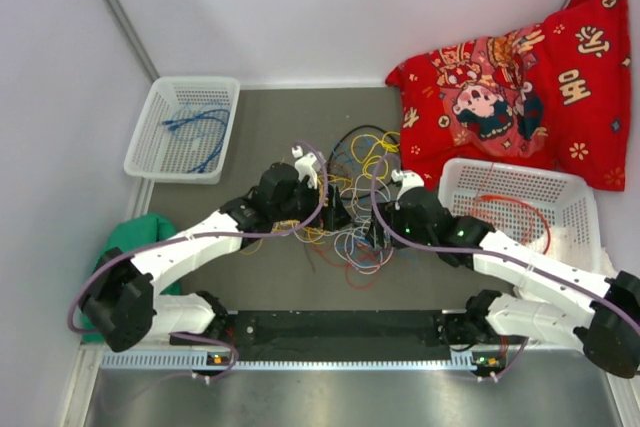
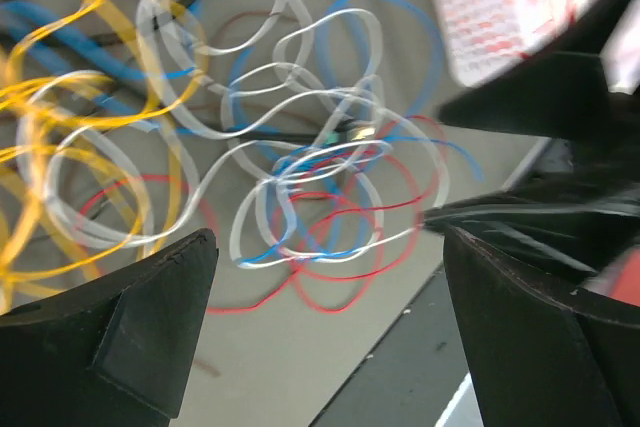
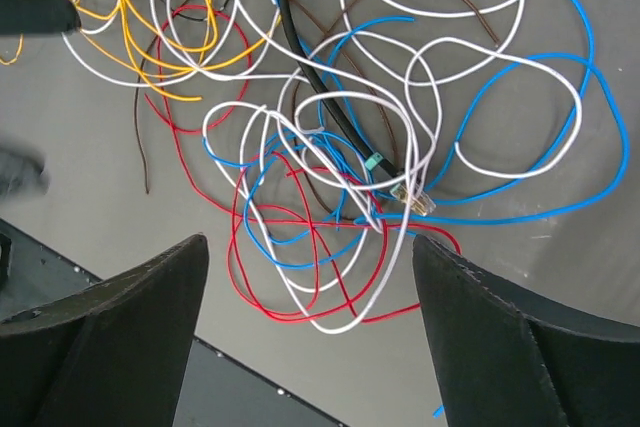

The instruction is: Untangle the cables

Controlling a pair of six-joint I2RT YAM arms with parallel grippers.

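Top external: cables (image 1: 350,209) tangled mid-surface (image 1: 270,127), betw. left hand (image 1: 322,209) & right hand (image 1: 382,227), both over the pile. Blue cable in far-left basket (image 1: 182,129), orange in right basket (image 1: 520,202).
Left wrist: hand released, fingers (image 2: 150,327) wide, nothing held; white/blue/red loops below.
Right wrist: hand released, fingers (image 3: 120,337) apart above red, blue, white loops; black cable w/ plug (image 3: 415,199).

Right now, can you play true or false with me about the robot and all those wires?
1. Both grippers are open above the cable tangle. True.
2. The left basket holds a blue cable. True.
3. The right basket holds a yellow cable. False: its cable is orange-red.
4. The right gripper is squeezing a red wire. False: nothing is between its fingers.
5. The red cushion is at the back right. True.
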